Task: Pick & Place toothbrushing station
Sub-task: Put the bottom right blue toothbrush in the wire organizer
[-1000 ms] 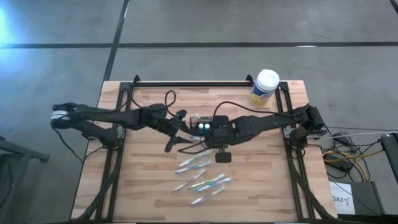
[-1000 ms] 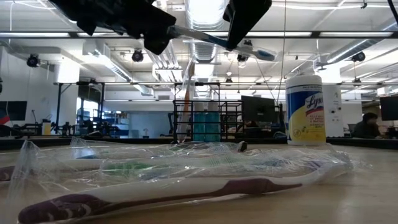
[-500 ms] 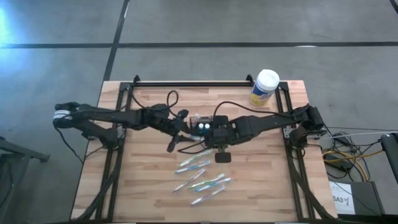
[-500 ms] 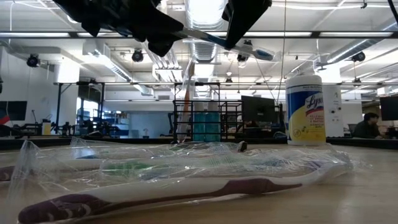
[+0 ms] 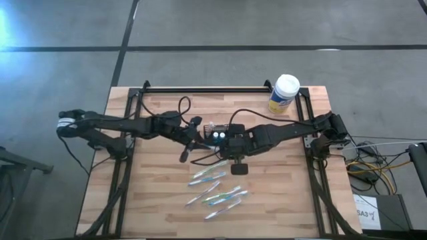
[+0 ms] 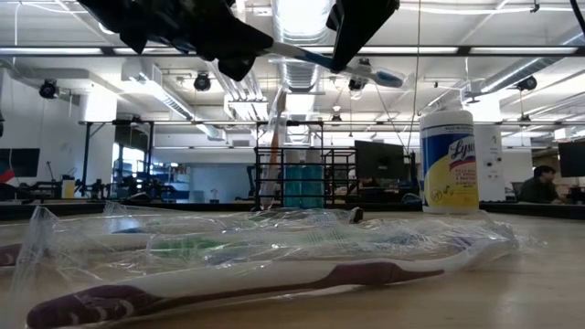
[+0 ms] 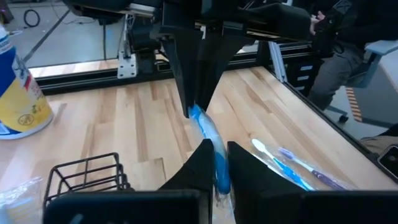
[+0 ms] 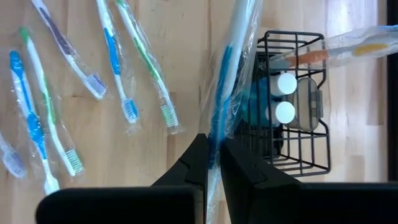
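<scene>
A blue-and-white toothbrush in clear wrap (image 6: 311, 59) hangs in the air between both grippers. My left gripper (image 7: 217, 168) is shut on its handle end, and my right gripper (image 8: 213, 158) is shut on it nearer the brush head (image 6: 384, 78). The toothbrushing station, a black mesh caddy (image 8: 286, 112), stands on the table right beside them. It holds white-capped items and an orange wrapped toothbrush (image 8: 348, 43). In the high view the grippers meet at mid-table, left (image 5: 197, 145) and right (image 5: 220, 148). My left gripper pinches the wrapped toothbrush's handle end (image 7: 216, 152) between its two fingers. It comes nearly level from the table's left, and the fingers lie about along the brush. The brush is clear of the table. My right gripper pinches the toothbrush's shaft (image 7: 196, 113) between its two fingers, slanting down from above, fingers across the brush. The wrap (image 8: 231, 93) bunches around the shaft. The brush head sticks out beyond the fingers, clear of the table.
Several wrapped toothbrushes (image 5: 217, 190) lie loose on the near half of the table and fill the low view's foreground (image 6: 274, 265). A white-lidded, yellow-labelled canister (image 5: 283, 93) stands at the far right corner. A black rail (image 5: 207, 87) runs along the far edge.
My left gripper has shut on the toothbrush's handle end, with its hand staying where it was. My right gripper and the toothbrush have kept still.
</scene>
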You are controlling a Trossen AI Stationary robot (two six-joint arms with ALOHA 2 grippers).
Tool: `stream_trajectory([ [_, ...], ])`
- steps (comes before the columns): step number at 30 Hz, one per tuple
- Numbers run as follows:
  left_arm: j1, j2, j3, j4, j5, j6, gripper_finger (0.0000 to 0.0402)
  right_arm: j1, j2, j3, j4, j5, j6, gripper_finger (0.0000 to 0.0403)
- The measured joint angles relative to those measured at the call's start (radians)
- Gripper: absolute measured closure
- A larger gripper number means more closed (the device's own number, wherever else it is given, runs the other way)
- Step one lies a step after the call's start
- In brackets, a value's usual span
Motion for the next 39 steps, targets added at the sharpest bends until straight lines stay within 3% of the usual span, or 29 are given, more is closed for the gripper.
stream_trajectory([
  [16, -0.003, -0.036, -0.003, -0.026, -0.035, -0.004, 0.0376, 0.000, -0.001, 0.034, 0.006, 0.011, -0.025, 0.0299],
  [22, -0.002, -0.087, -0.059, -0.003, -0.049, 0.001, 0.0376, 0.005, -0.023, 0.067, -0.001, 0.010, -0.021, 0.0278],
  [39, -0.001, -0.593, -0.397, 0.202, -0.038, -0.075, 0.0376, 0.069, -0.133, 0.048, 0.134, 0.163, -0.053, 0.0292],
])
